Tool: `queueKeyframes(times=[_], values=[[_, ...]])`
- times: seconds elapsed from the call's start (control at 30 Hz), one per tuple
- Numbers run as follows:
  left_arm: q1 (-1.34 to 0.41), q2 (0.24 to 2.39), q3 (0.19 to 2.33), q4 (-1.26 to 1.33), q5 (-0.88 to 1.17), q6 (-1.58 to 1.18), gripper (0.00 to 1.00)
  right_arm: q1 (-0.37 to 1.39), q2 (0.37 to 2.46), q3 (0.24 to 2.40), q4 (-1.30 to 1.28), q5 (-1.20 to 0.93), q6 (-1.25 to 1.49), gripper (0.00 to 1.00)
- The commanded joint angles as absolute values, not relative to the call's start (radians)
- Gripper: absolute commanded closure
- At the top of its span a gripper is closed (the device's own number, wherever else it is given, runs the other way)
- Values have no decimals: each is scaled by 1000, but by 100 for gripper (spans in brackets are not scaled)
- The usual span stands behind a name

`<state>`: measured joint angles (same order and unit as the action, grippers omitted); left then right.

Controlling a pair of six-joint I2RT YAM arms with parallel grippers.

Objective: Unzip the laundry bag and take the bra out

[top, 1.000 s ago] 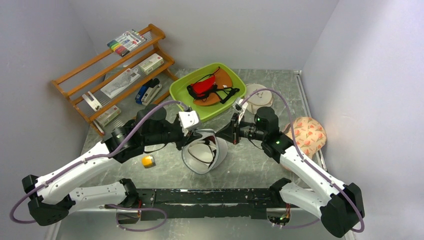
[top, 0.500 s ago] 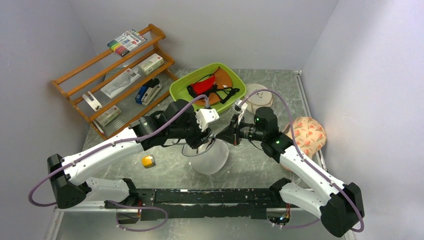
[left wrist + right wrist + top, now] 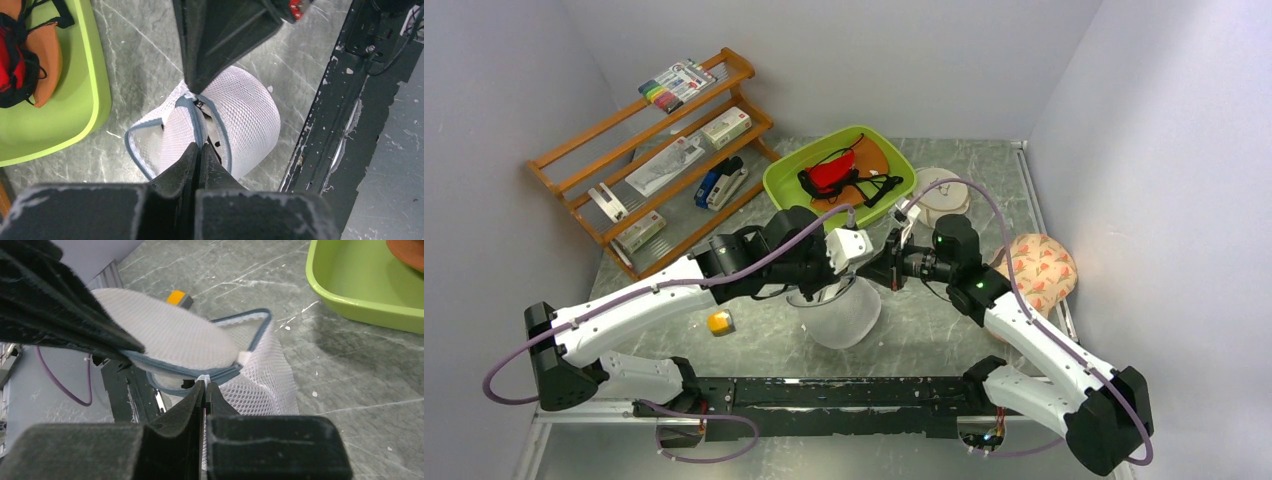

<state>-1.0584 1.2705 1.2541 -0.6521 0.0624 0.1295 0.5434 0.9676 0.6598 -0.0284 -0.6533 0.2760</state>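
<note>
The laundry bag (image 3: 844,316) is a white mesh dome with a grey-blue zipper rim, lying mid-table between the arms. It is partly unzipped, with its two halves gaping (image 3: 245,112). My left gripper (image 3: 832,288) is shut on the zipper rim at one side (image 3: 199,147). My right gripper (image 3: 876,275) is shut on a white tab at the rim close by. The upper half (image 3: 175,340) is held up over the lower mesh half. The bra is hidden; only dark bits show in the gap between the halves.
A green tray (image 3: 789,185) with a red garment (image 3: 828,172) stands behind the bag. A cream pouch (image 3: 939,196) and a peach floral pouch (image 3: 1039,270) lie to the right. A wooden rack (image 3: 654,140) stands far left. A small yellow object (image 3: 720,322) lies left of the bag. A black rail (image 3: 844,392) runs along the near edge.
My left arm has lowered and turned, carrying the rim with it. The bag's open inside faced up before; now the mesh dome faces up. The right arm has barely moved.
</note>
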Motion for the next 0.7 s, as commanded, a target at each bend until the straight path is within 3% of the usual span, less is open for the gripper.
queueKeyframes(times=[0.0, 0.1, 0.37, 0.47, 0.67], values=[[-1089, 1225, 1298, -716, 84, 142, 93, 543, 978, 659, -15, -536, 298, 100], [-1095, 1199, 1325, -763, 104, 144, 93, 542, 1016, 659, -3, -462, 333, 100], [-1097, 1163, 1361, -787, 62, 98, 93, 544, 1152, 735, -43, -527, 317, 100], [-1097, 1158, 1369, -798, -30, 27, 93, 545, 1127, 750, -110, -443, 319, 89], [-1079, 1190, 1420, -831, -193, -135, 93, 545, 1122, 860, -337, -326, 305, 49]])
